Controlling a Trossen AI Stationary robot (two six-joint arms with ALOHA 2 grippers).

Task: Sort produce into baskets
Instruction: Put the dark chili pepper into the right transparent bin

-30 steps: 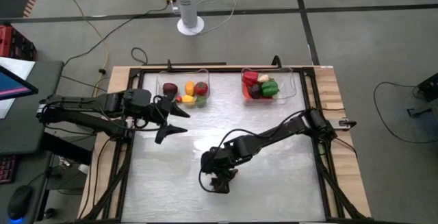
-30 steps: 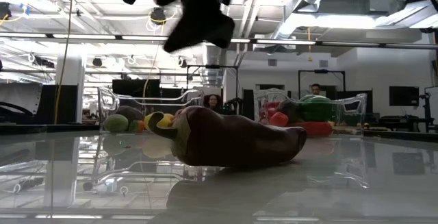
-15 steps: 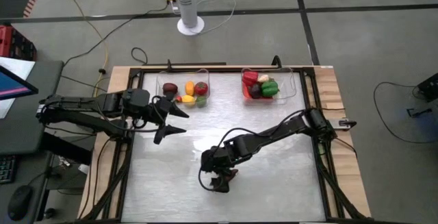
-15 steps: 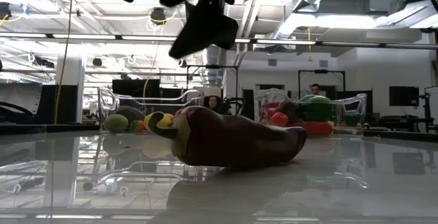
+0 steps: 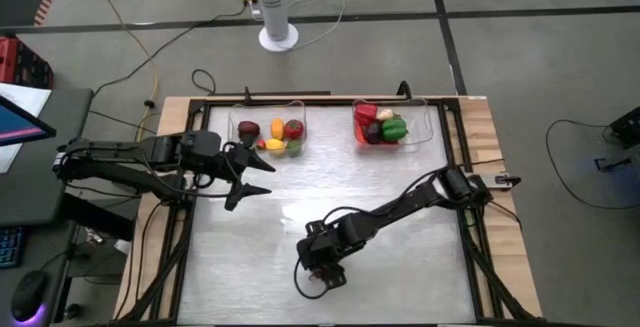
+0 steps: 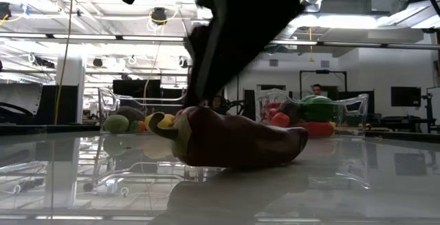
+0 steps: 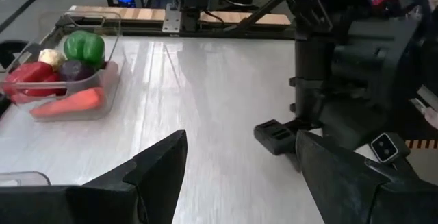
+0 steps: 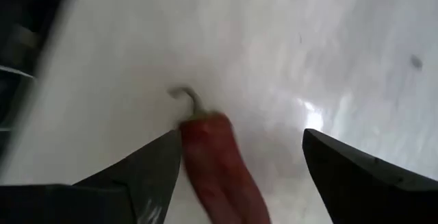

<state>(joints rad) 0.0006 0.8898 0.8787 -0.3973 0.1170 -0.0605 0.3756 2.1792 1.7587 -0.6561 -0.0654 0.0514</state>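
A dark red chilli (image 8: 217, 161) lies on its side on the table near the front middle, and it also shows in the low view (image 6: 237, 139). My right gripper (image 8: 243, 136) is open just above it, pointing down, one finger on each side. The chilli lies close to one finger (image 8: 147, 172). In the high view my right gripper (image 5: 319, 272) hides the chilli. My left gripper (image 5: 252, 174) is open and empty, in front of the left basket (image 5: 240, 119). Both clear baskets at the far edge hold produce. The right basket (image 5: 425, 125) also shows in the left wrist view (image 7: 102, 90). My right gripper's fingers come from above and stand along the chilli's two long sides near its stem end (image 8: 198, 125). One finger is right beside the chilli. I cannot tell whether it touches it. The chilli lies flat on the table.
The left basket holds a dark purple piece (image 5: 248, 129), yellow, red and green pieces. The right basket holds a red pepper (image 5: 366, 113), a green pepper (image 5: 394, 126), a dark piece and an orange one. The table's metal frame (image 5: 190, 227) runs along its edges. Bare tabletop (image 5: 400, 257) lies around the chilli.
My right gripper has come down toward the chilli, from well above it to just over it, and moved slightly toward the table's near edge. The chilli has stayed where it was.
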